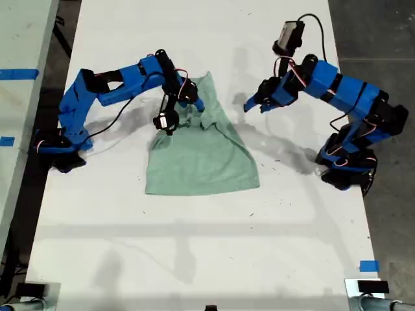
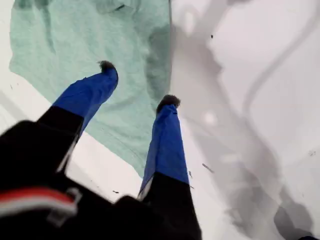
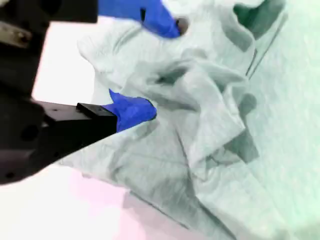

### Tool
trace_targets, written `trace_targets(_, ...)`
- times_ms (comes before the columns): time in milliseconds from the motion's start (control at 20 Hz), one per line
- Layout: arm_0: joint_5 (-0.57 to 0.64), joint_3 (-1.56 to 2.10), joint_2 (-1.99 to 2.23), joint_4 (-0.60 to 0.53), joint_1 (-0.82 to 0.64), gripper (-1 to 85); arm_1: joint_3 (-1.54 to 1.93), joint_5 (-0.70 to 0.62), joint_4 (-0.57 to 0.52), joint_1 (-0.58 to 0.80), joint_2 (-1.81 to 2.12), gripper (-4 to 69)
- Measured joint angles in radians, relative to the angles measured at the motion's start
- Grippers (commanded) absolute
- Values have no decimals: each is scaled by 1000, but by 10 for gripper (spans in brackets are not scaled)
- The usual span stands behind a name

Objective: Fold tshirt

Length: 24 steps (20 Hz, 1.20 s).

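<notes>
Mint-green cloth is bunched where my second gripper (image 3: 160, 65) works, and that is my worry: its jaws are spread over a rumpled ridge of the tshirt (image 1: 201, 155), with nothing pinched yet as far as I can judge. If they close on that heap they may catch several layers at once, and a pull would then drag the whole garment across the white table (image 1: 194, 259) instead of turning one flap over.

In the exterior view the tshirt lies near the table's middle, its hem toward six o'clock and lying flat, its crumpled upper part toward twelve o'clock under that gripper. My first gripper (image 2: 137, 85) hangs in the air with its jaws apart, empty; the shirt lies well off at about eight o'clock from it in the exterior view. It cannot pin the cloth from there, so nothing holds the hem against a slide.
</notes>
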Motion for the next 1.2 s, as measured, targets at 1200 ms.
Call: trace_targets(1200, -399, 1071, 813, -89, 319, 310, 446, 57, -302, -362, 23, 243)
